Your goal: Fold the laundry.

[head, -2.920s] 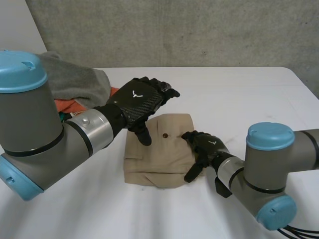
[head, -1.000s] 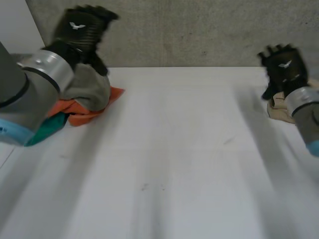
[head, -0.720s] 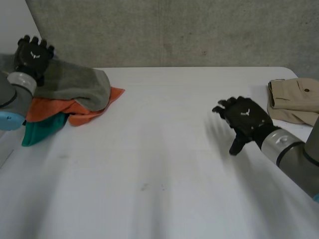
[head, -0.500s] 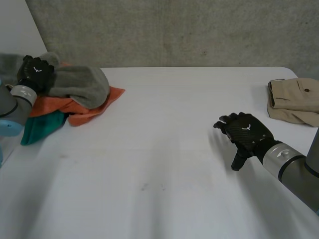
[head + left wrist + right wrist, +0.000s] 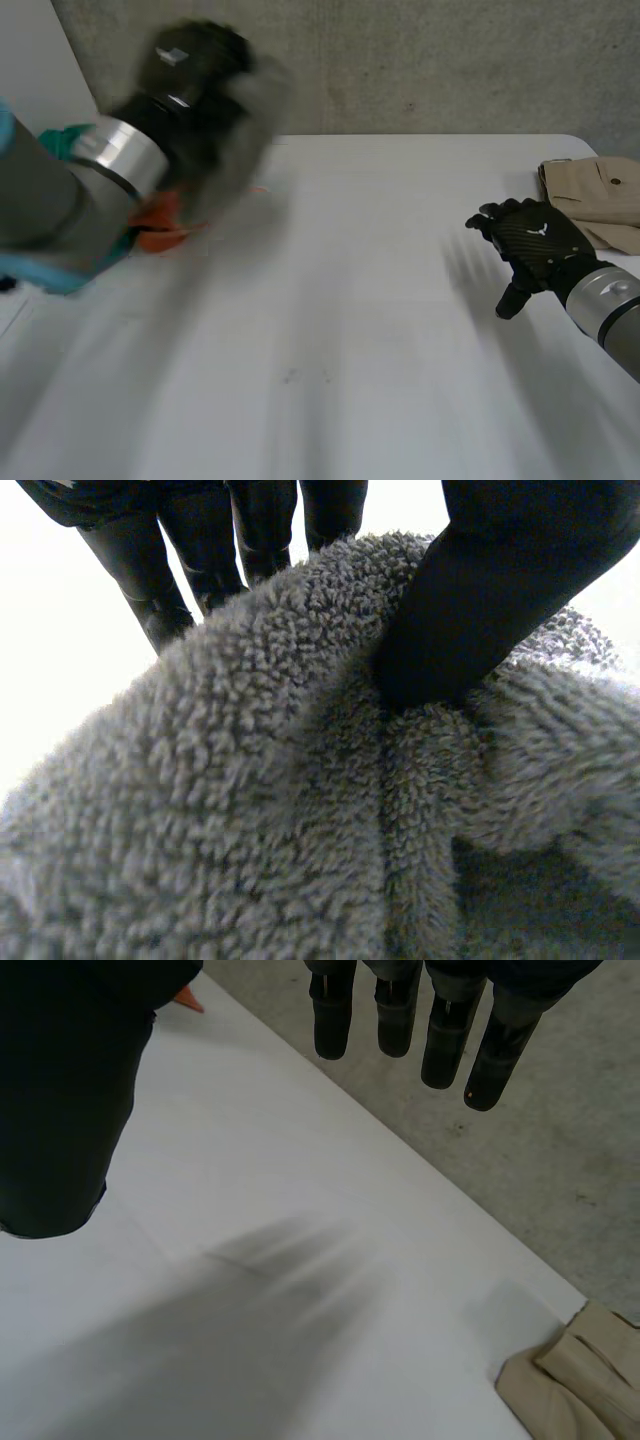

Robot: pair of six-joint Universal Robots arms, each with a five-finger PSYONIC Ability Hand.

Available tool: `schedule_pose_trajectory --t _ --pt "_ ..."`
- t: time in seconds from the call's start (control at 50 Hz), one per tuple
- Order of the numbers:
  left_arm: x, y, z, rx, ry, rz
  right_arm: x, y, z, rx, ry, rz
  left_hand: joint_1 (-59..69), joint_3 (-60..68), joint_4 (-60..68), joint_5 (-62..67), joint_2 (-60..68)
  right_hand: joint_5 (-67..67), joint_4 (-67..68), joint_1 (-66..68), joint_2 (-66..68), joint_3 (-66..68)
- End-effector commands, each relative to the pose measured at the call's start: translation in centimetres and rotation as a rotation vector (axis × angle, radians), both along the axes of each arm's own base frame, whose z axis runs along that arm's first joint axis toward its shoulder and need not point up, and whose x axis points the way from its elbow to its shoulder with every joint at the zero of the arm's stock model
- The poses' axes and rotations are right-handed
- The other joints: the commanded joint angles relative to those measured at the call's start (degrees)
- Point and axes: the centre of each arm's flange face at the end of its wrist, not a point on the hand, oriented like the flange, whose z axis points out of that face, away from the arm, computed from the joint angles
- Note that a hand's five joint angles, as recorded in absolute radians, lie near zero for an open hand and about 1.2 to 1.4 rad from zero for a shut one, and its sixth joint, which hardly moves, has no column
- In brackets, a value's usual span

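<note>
At the bench's (image 5: 350, 350) far left corner, the left hand (image 5: 500, 580) pinches a grey fleece cloth (image 5: 250, 780) over the unfolded orange cloth (image 5: 160, 228). One khaki garment (image 5: 600, 195) lies folded at the right edge; the right hand (image 5: 535, 245) hovers nearby, fingers spread. Most folding seemingly remains.

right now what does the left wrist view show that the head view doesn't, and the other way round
Left wrist view: the grip up close, the left hand pinching a fold of the grey fleece cloth between thumb and fingers, its looped pile plain. Head view: the right hand open over the white table, a folded beige garment at the table's right edge, an orange cloth beside the left arm. Both: the left hand holding the grey fleece cloth.
</note>
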Motion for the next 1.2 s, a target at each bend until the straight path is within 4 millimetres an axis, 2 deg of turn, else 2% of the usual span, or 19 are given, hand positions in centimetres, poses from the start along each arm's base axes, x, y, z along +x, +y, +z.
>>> schedule_pose_trajectory --t 0.02,0.08,0.1,0.14,0.18,0.24,0.32,0.38,0.4,0.52,0.66,0.82,0.92,0.94,1.0,1.08,1.1,1.14,1.2 --pt "-6.3 7.7 -7.6 0.228 -0.104 -0.237 -0.7 -0.5 0.3 0.015 -0.046 -0.036 18.1 12.0 11.4 15.4 11.3 -4.1 -3.7 -2.0 -2.7 -2.3" --pt "-7.9 9.8 -9.8 0.28 -0.144 -0.3 -0.7 -0.6 0.3 0.014 -0.048 -0.038 16.3 10.2 9.6 13.6 9.5 -4.1 -3.7 -2.0 -2.7 -2.3" --pt "-8.9 11.3 -10.7 0.306 -0.169 -0.339 -0.7 -0.7 0.4 0.01 -0.047 -0.037 -2.2 -8.3 -8.9 -4.9 -9.0 -4.1 -3.7 -2.0 -2.7 -2.3" --pt "-9.6 12.5 -11.0 0.314 -0.19 -0.365 -0.7 -0.7 0.4 0.009 -0.047 -0.039 -21.1 -27.3 -27.9 -23.8 -27.9 -4.1 -3.7 -2.0 -2.7 -2.3" --pt "-9.4 12.5 -10.9 0.319 -0.213 -0.347 -0.7 -0.8 0.5 0.006 -0.044 -0.036 -33.6 -39.7 -40.3 -36.3 -40.4 -4.1 -3.7 -2.0 -2.7 -2.3" --pt "-8.8 12.2 -10.7 0.324 -0.237 -0.304 -0.7 -0.8 0.6 0.005 -0.043 -0.036 -37.0 -43.1 -43.8 -39.7 -43.8 -4.1 -3.7 -2.0 -2.7 -2.3" --pt "-7.0 11.1 -9.6 0.332 -0.265 -0.19 -0.7 -0.7 0.7 0.019 -0.04 -0.034 -39.0 -45.2 -45.8 -41.8 -45.9 -4.1 -3.7 -2.0 -2.7 -2.3" --pt "-4.2 10.0 -8.7 0.358 -0.301 -0.069 -0.7 -0.2 1.0 0.053 -0.031 -0.033 -39.0 -45.2 -45.8 -41.8 -45.9 -4.1 -3.7 -2.0 -2.7 -2.3" --pt "-2.8 9.8 -8.6 0.38 -0.324 -0.013 -0.6 0.2 1.6 0.073 -0.025 -0.026 -39.0 -45.2 -45.8 -41.8 -45.9 -4.1 -3.7 -2.0 -2.7 -2.3" --pt "0.9 10.4 -9.2 0.428 -0.39 0.096 -0.4 3.3 2.6 0.22 0.06 0.032 -39.7 -45.8 -46.5 -42.4 -46.5 -4.1 -3.7 -2.0 -2.7 -2.3" --pt "4.1 9.9 -12.3 0.431 -0.597 0.171 -0.2 6.1 0.4 0.315 0.205 0.127 -39.5 -45.7 -46.3 -42.3 -46.4 -4.1 -3.7 -2.0 -2.7 -2.3" --pt "4.8 8.6 -16.2 0.434 -0.761 0.176 1.2 7.7 -2.3 0.304 0.217 0.188 -38.0 -44.2 -44.8 -40.7 -44.9 -2.8 -2.4 -0.8 -1.5 -1.0" --pt "4.6 8.1 -17.7 0.449 -0.784 0.17 1.6 7.6 -3.9 0.278 0.228 0.19 -32.3 -38.5 -39.1 -35.0 -39.1 28.4 28.8 30.4 29.8 30.2" --pt "4.5 8.0 -18.1 0.455 -0.791 0.166 1.6 7.5 -4.0 0.264 0.234 0.181 -31.6 -37.8 -38.4 -34.4 -38.5 41.8 42.2 43.8 43.1 43.6" --pt "4.3 7.9 -18.9 0.47 -0.801 0.156 1.5 7.5 -4.2 0.259 0.241 0.169 -28.1 -34.3 -34.9 -30.8 -34.9 62.7 63.1 64.7 64.1 64.5" --pt "4.0 7.9 -19.6 0.481 -0.812 0.149 1.4 7.4 -4.1 0.255 0.238 0.148 -13.2 -19.3 -19.9 -15.9 -20.0 65.9 66.3 68.0 67.3 67.7" --pt "4.0 7.8 -19.5 0.472 -0.807 0.152 1.4 7.4 -3.9 0.252 0.235 0.146 0.9 -5.3 -5.9 -1.9 -6.0 65.9 66.3 68.0 67.3 67.7" --pt "4.0 7.5 -19.2 0.455 -0.796 0.164 1.4 7.4 -3.8 0.249 0.232 0.144 17.2 11.1 10.5 14.5 10.4 65.9 66.3 68.0 67.3 67.7" --pt "4.0 6.8 -17.8 0.391 -0.765 0.217 1.3 7.1 -3.1 0.22 0.228 0.137 18.1 12.0 11.4 15.4 11.3 65.9 66.3 68.0 67.3 67.7"
